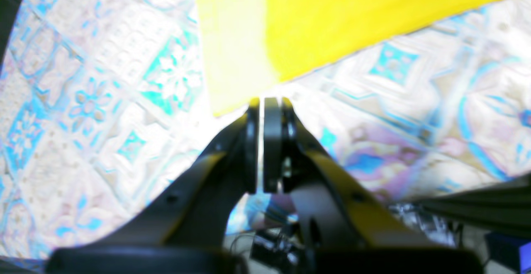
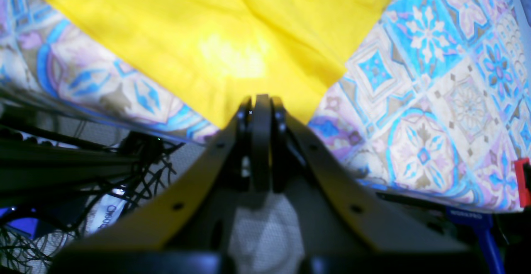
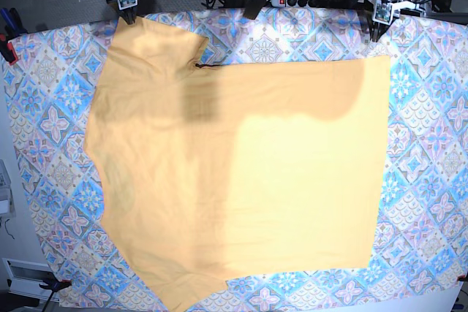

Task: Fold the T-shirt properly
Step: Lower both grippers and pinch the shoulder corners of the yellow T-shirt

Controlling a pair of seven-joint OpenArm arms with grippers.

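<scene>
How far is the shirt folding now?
Done: the T-shirt lies spread flat on the tablecloth. In hand: nothing; the left gripper and right gripper, both shut, sit at its far corners. Left: every fold; no folded panel shows.

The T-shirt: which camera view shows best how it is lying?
The base view: there the whole T-shirt lies spread on the tablecloth. Each wrist view shows only one yellow corner beyond shut jaws.

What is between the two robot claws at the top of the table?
In the base view, between the left gripper and the right gripper lie patterned tablecloth and the T-shirt's top edge, with a small dark mark near its far sleeve.
</scene>
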